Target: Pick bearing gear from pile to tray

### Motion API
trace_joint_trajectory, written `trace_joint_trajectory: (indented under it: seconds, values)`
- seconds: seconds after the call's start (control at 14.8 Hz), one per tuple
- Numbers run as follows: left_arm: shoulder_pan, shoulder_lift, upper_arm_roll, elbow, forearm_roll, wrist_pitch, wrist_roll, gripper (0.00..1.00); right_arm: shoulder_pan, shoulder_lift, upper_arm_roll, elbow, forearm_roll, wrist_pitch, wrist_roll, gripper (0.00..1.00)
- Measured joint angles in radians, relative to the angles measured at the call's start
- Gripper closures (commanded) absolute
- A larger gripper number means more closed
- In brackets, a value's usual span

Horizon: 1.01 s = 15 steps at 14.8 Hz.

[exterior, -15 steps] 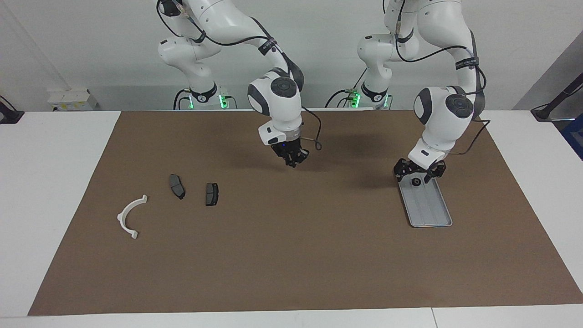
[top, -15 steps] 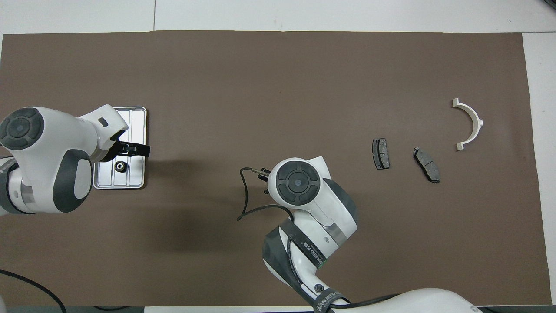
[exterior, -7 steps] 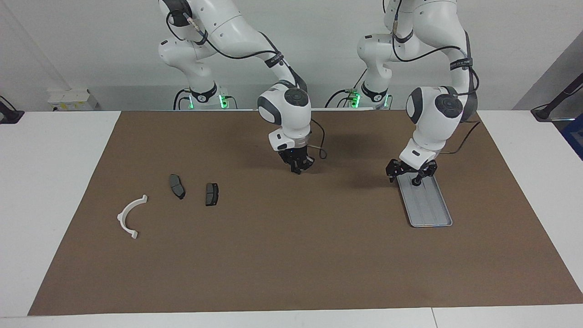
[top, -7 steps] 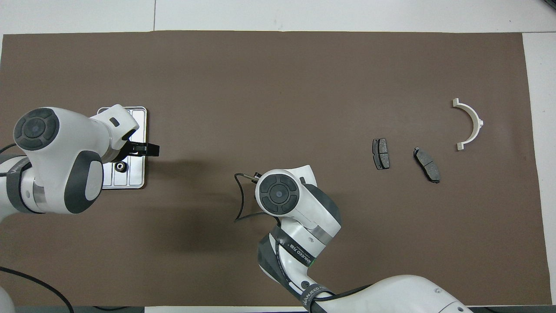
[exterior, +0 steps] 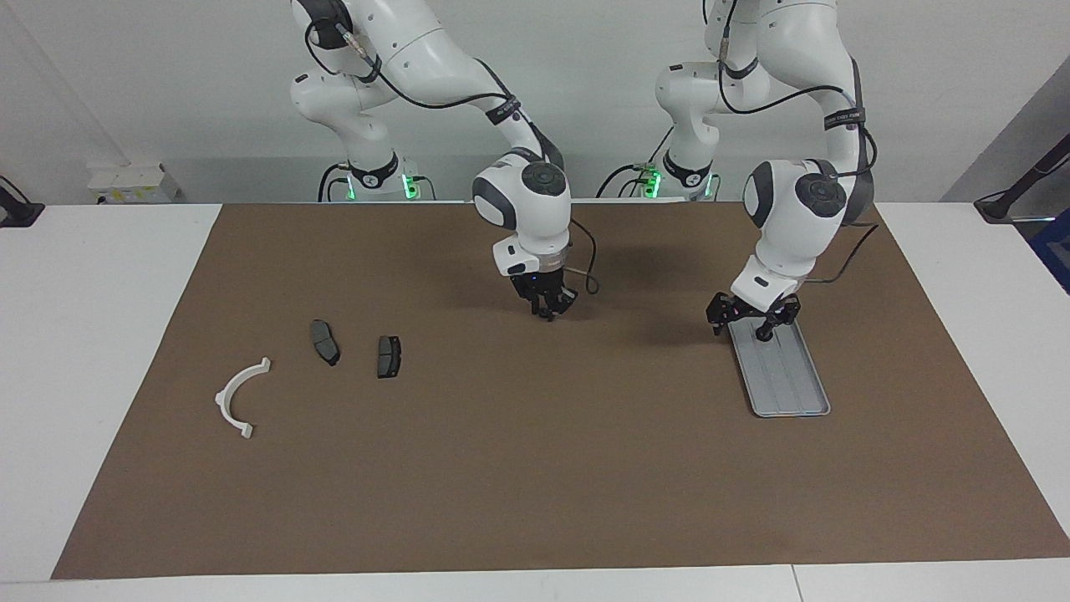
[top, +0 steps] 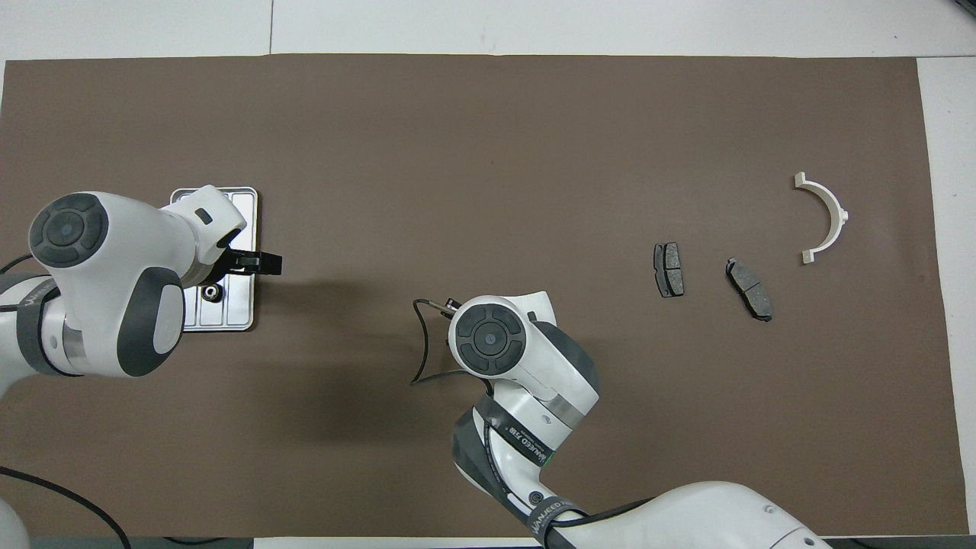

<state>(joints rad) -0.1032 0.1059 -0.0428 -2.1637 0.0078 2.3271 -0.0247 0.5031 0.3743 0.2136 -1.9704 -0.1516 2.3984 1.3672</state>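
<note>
Left gripper (exterior: 752, 322) spread wide over the tray (exterior: 790, 385) end nearest the robots; small black bearing gear (top: 210, 291) lies in the tray there, seemingly released. Right gripper (exterior: 547, 311) hangs low mid-mat, finger state unclear.

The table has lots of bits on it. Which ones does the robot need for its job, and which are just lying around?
Needed for the job:
- small black round part, lying in the tray
- tray
- left pincer, over the tray's end nearer the robots
- right pincer, just over the mat

Just lying about:
- white curved bracket
- two dark grey plates
- brown mat
</note>
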Motion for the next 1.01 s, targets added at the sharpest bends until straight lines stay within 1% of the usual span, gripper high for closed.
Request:
trace_joint_trajectory:
  seconds: [0.13,0.4,0.54,0.74,1.01]
  values:
    - [0.0,0.0,0.0,-0.004,0.0,0.005,0.0,0.02,-0.009,0.0,-0.004,0.027,0.0,-0.028,0.001,0.0]
    - [-0.011,0.0,0.001,-0.008,0.0,0.009,-0.035,0.02,-0.057,-0.012,-0.005,0.143,-0.001,-0.175,-0.011,0.0]
    - [-0.067,0.0,0.0,-0.009,0.0,0.009,-0.124,0.02,-0.086,-0.03,-0.005,0.197,-0.001,-0.253,-0.057,0.0]
    - [-0.199,0.0,-0.002,-0.008,0.011,0.007,-0.302,0.02,-0.13,-0.064,-0.005,0.258,-0.001,-0.356,-0.145,0.0]
    - [-0.328,0.0,-0.003,-0.007,0.033,0.006,-0.482,0.02,-0.198,-0.116,-0.005,0.291,0.025,-0.426,-0.304,0.0]
